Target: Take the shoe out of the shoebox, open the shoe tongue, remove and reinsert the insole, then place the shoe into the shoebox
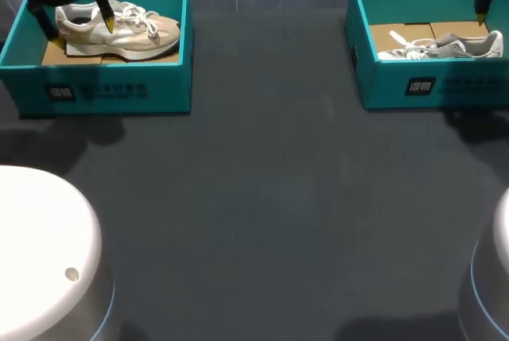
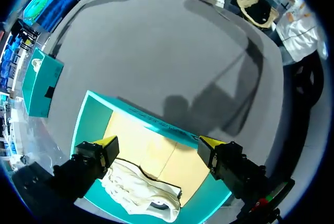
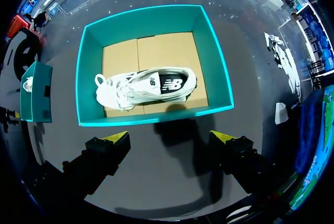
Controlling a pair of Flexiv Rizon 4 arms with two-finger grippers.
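A teal shoebox (image 1: 103,87) stands at the table's far left with a beige and white sneaker (image 1: 127,31) upright in it. My left gripper (image 1: 79,25) hangs open over the shoe's heel; in the left wrist view its fingers (image 2: 159,143) straddle the box above the sneaker (image 2: 141,192), touching nothing. A second teal shoebox (image 1: 429,87) at the far right holds a white and grey sneaker (image 1: 445,45) upright. My right gripper (image 1: 487,3) is open above that box's far right; in the right wrist view the gripper (image 3: 169,137) is just outside one wall of the box (image 3: 83,78), and the sneaker (image 3: 146,85) is ahead of it.
Both boxes have a brown cardboard floor (image 3: 162,51). Dark grey table (image 1: 262,198) stretches between and in front of them. The white bases of my arms (image 1: 40,253) rise at the near corners. Each wrist view shows the other box (image 2: 39,83) far off.
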